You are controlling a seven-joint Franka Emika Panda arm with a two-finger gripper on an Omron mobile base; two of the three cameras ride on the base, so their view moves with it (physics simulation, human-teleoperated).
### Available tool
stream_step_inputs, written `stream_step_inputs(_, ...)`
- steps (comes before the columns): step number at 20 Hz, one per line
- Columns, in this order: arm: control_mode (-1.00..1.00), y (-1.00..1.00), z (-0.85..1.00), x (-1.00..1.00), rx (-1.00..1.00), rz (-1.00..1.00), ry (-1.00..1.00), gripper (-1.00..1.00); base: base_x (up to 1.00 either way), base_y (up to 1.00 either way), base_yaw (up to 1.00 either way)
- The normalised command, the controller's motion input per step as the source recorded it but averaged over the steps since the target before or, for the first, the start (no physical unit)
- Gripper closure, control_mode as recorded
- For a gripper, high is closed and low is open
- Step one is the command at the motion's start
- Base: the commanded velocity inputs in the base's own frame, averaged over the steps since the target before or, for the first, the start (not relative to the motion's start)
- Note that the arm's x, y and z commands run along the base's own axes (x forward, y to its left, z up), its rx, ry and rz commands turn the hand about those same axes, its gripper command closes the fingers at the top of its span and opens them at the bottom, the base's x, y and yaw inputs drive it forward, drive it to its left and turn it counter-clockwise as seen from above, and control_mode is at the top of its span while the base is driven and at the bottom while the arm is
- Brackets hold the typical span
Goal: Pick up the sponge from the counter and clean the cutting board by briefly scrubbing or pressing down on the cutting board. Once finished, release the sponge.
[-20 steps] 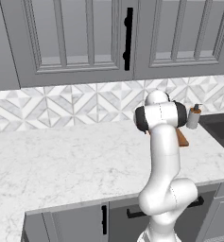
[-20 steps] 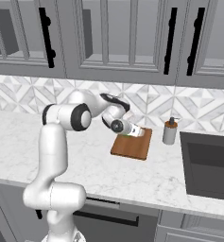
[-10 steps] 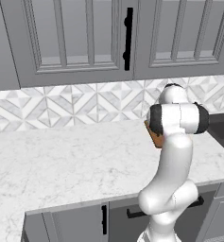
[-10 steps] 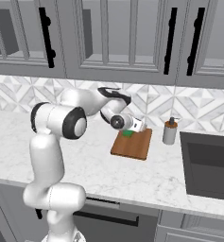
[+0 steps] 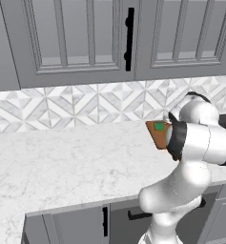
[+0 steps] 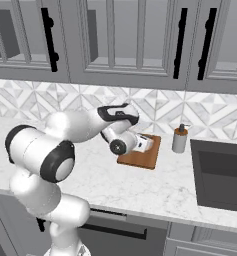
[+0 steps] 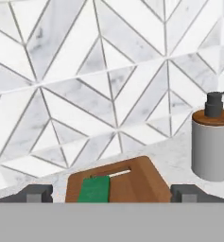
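Hand view shows the marble counter (image 7: 175, 163), then the wooden cutting board (image 7: 137, 182) with the green sponge (image 7: 95, 189) lying on it; soft and light, best pinched across its short sides. The gripper (image 7: 111, 193) hangs spread, empty.

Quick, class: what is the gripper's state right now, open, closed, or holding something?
Gripper: open and holding nothing. Its fingers stand wide apart, with the sponge lying on the cutting board beyond them.
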Motion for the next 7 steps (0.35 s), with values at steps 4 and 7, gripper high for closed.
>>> stream_step_inputs(4, -1.0, -0.01, 0.61, -1.0, 0.03, 0.06, -0.02, -1.0, 0.0, 0.0, 0.0)
stream_step_inputs(7, -1.0, -0.02, 0.97, -1.0, 0.05, 0.09, -0.02, -1.0, 0.0, 0.0, 0.0)
